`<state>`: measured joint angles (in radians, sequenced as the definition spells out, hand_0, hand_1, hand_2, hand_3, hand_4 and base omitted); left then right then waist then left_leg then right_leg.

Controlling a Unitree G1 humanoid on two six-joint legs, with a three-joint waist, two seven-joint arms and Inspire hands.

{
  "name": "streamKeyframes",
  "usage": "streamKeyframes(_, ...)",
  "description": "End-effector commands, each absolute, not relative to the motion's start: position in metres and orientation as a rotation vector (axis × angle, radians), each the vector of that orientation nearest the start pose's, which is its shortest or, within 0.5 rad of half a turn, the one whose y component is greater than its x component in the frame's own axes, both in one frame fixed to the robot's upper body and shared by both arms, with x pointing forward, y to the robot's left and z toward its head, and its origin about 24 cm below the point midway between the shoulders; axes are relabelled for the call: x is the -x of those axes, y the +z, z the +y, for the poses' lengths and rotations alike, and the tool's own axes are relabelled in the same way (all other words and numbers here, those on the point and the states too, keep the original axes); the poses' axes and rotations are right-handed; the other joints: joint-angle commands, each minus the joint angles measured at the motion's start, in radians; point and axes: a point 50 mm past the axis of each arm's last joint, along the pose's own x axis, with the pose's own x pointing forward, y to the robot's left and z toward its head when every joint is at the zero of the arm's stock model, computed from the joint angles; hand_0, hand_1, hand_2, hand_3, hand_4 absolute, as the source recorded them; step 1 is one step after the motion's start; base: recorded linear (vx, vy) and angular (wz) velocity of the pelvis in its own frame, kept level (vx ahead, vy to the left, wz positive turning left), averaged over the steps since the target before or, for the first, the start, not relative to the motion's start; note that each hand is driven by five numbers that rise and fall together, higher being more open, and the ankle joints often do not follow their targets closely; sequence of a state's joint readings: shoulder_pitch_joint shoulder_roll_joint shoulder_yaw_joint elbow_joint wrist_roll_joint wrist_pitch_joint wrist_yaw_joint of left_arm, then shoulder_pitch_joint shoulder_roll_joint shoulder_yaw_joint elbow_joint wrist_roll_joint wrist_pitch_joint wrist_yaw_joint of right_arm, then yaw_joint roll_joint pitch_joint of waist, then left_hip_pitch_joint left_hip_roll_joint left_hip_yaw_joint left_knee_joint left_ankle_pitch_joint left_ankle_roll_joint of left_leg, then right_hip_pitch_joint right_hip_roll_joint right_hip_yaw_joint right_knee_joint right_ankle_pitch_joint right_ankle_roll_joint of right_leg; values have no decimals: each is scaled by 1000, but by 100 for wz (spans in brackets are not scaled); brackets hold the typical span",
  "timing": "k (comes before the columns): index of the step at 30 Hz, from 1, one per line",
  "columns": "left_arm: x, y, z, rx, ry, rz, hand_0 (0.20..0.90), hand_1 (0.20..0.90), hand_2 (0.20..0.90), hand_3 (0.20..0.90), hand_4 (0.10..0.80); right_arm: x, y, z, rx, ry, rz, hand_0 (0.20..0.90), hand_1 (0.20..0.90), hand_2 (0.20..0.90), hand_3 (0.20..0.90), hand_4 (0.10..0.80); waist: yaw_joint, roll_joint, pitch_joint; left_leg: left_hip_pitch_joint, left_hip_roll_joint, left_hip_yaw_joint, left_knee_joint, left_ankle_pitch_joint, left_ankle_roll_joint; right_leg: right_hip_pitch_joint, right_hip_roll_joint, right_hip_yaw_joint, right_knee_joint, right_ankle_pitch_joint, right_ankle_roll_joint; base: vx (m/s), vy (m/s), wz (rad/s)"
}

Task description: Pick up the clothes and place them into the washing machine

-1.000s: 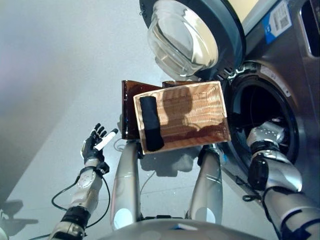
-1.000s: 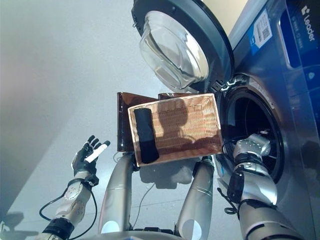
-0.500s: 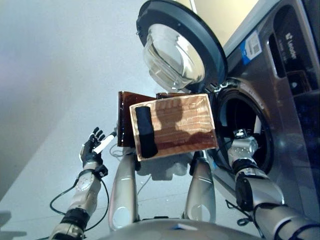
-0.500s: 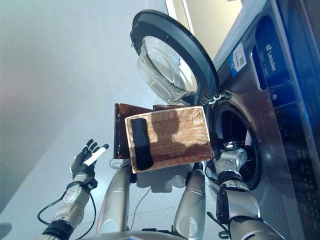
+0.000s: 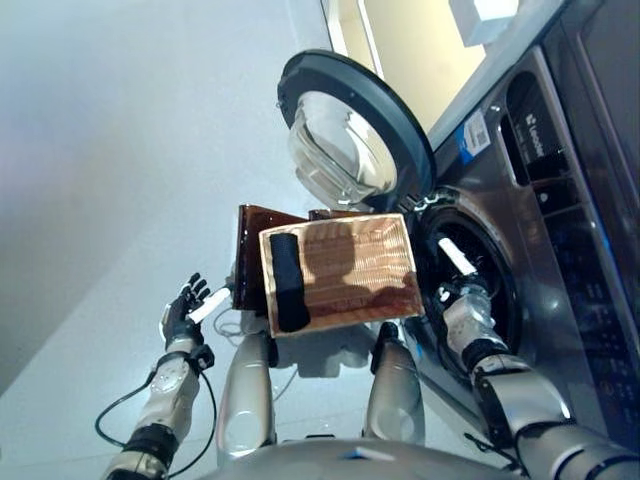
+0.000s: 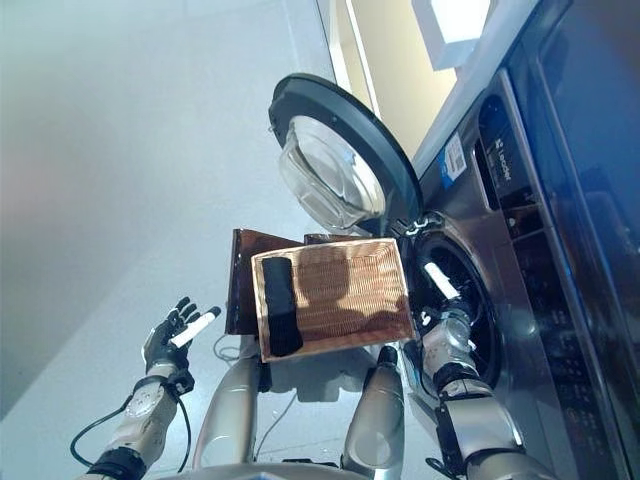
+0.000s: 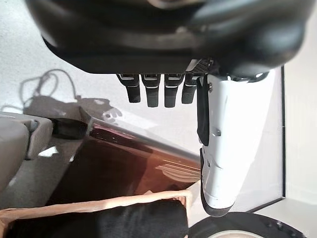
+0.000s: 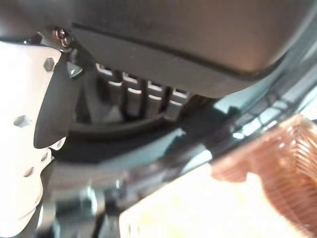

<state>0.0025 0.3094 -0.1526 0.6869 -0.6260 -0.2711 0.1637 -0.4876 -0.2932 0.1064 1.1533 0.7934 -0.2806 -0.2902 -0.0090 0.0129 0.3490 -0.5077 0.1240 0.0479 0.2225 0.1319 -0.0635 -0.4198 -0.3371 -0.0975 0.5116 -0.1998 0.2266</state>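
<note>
A black garment (image 5: 288, 280) lies rolled along the left side of a woven brown basket (image 5: 360, 262), which sits in front of me. The washing machine (image 5: 560, 250) stands on the right with its round door (image 5: 350, 145) swung open. My right hand (image 5: 462, 300) is at the mouth of the dark drum (image 5: 485, 262). It is open and holds nothing, and its white-covered thumb points into the opening. My left hand (image 5: 183, 308) hovers open to the left of the basket, apart from it. The left wrist view shows its straight fingers (image 7: 156, 91) above the garment (image 7: 124, 220).
A dark brown panel (image 5: 250, 255) stands against the basket's left rear. The open door's glass bowl (image 5: 340, 155) hangs just above the basket's far edge. Grey floor (image 5: 120, 150) stretches to the left. The machine's control panel (image 5: 570, 170) is at the far right.
The camera has tilted, showing more of the machine. My right hand has drawn back from inside the drum to its mouth. The left hand has hardly moved, and the garment stays in the basket.
</note>
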Motion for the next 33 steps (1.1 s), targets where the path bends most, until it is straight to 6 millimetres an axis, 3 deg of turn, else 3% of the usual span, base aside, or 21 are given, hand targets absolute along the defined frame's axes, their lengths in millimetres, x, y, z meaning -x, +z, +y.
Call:
streamKeyframes(1, -212, -60, 252, 131, 404, 321, 900, 900, 900, 900, 800, -296, -37, -227, -182, -474, 352, 900, 900, 900, 900, 800, 17, -23, -42, 37, 64, -52, 63, -71, -91, 23, -63, 23, -232, 304, 3, 52, 11, 3)
streamKeyframes(2, -212, -62, 251, 125, 411, 331, 900, 900, 900, 900, 800, -298, -39, -208, -130, -396, 360, 900, 900, 900, 900, 800, 20, -22, -44, 48, 66, -52, 54, -66, -92, 33, -64, 17, -239, 307, 5, 0, 0, 0)
streamKeyframes(5, -213, -62, 249, 124, 411, 330, 900, 900, 900, 900, 800, -298, -42, -189, -69, -320, 371, 900, 900, 900, 900, 800, 23, -19, -42, 56, 67, -55, 46, -63, -92, 41, -65, 12, -242, 307, 6, 25, 2, -4)
streamKeyframes(6, -215, -62, 250, 121, 424, 329, 900, 900, 900, 900, 800, -301, -40, -168, -60, -250, 361, 900, 900, 900, 900, 800, 27, -16, -40, 56, 65, -55, 43, -58, -92, 44, -65, 10, -245, 308, 6, 0, 0, 0)
streamKeyframes(12, -218, -60, 247, 108, 421, 318, 900, 900, 900, 900, 800, -302, -36, -132, 38, -79, 325, 900, 900, 900, 900, 800, 33, -15, -39, 51, 62, -60, 46, -55, -93, 44, -67, 10, -245, 310, 7, 0, 3, 1)
streamKeyframes(24, -221, -60, 241, 88, 411, 321, 900, 900, 900, 900, 800, -301, -40, -104, 379, 72, 317, 900, 900, 900, 900, 800, 46, -1, -19, -1, 51, -68, 93, -64, -90, 6, -73, 19, -222, 310, 2, -8, 3, 0)
streamKeyframes(27, -224, -56, 239, 76, 393, 299, 900, 900, 900, 900, 800, -307, -34, -97, 591, 137, 256, 900, 900, 900, 900, 800, 56, 15, -1, -21, 48, -70, 131, -81, -87, -11, -75, 29, -194, 298, -1, -20, 25, 4)
streamKeyframes(32, -224, -54, 238, 68, 377, 292, 900, 900, 900, 900, 800, -310, -31, -88, 646, 180, 238, 900, 900, 900, 900, 800, 62, 28, 18, -51, 39, -73, 188, -103, -84, -39, -79, 43, -151, 285, -5, -26, 33, 6)
streamKeyframes(33, -225, -53, 238, 68, 371, 290, 900, 900, 900, 900, 800, -311, -28, -79, 621, 202, 229, 900, 900, 900, 900, 800, 66, 34, 28, -67, 39, -73, 217, -115, -82, -53, -82, 53, -131, 277, -7, -28, 38, 6)
